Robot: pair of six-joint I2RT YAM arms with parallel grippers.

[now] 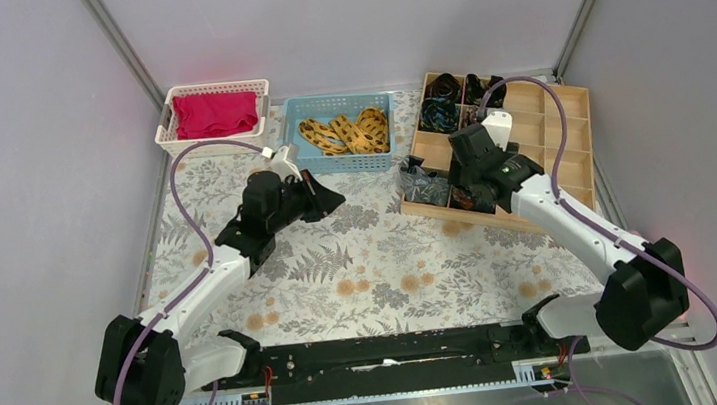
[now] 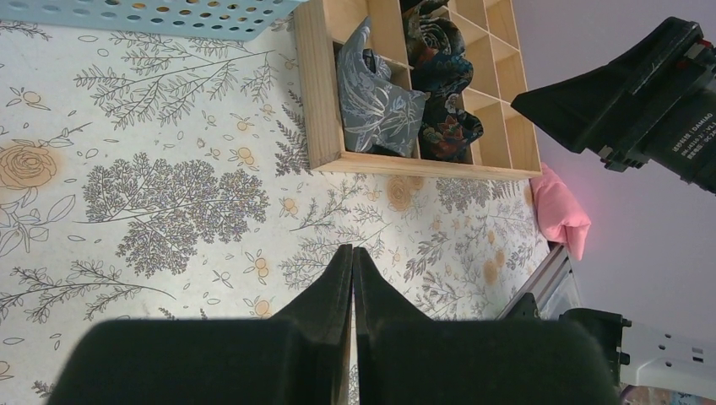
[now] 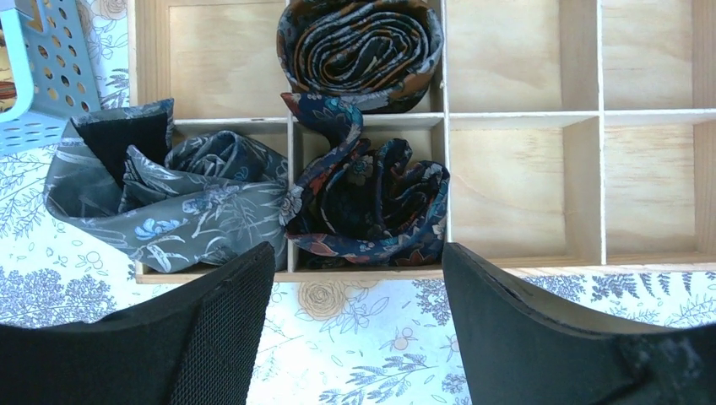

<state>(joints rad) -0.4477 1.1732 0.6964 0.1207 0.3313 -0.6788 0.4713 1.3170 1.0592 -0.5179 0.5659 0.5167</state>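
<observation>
My right gripper (image 3: pixel 357 253) is open, hovering over the front wall of a wooden compartment tray (image 3: pixel 523 114). Just beyond its fingertips, a loosely bunched dark floral tie (image 3: pixel 371 194) fills one front compartment. A grey patterned tie (image 3: pixel 186 202) lies in the neighbouring cell and spills over the tray's left wall. A tightly rolled dark-and-orange tie (image 3: pixel 363 51) sits one cell further back. Nothing is between the fingers. My left gripper (image 2: pixel 352 253) is shut and empty, above the floral cloth left of the tray (image 2: pixel 321 101). From above, the left gripper (image 1: pixel 332 201) and right gripper (image 1: pixel 472 194) are apart.
A blue perforated basket (image 1: pixel 342 134) holding yellow-and-black ties stands at the back centre. A white basket (image 1: pixel 214 112) with a red cloth is at the back left. Several tray cells (image 1: pixel 554 137) on the right are bare wood. A pink object (image 2: pixel 561 211) lies by the table's right rail.
</observation>
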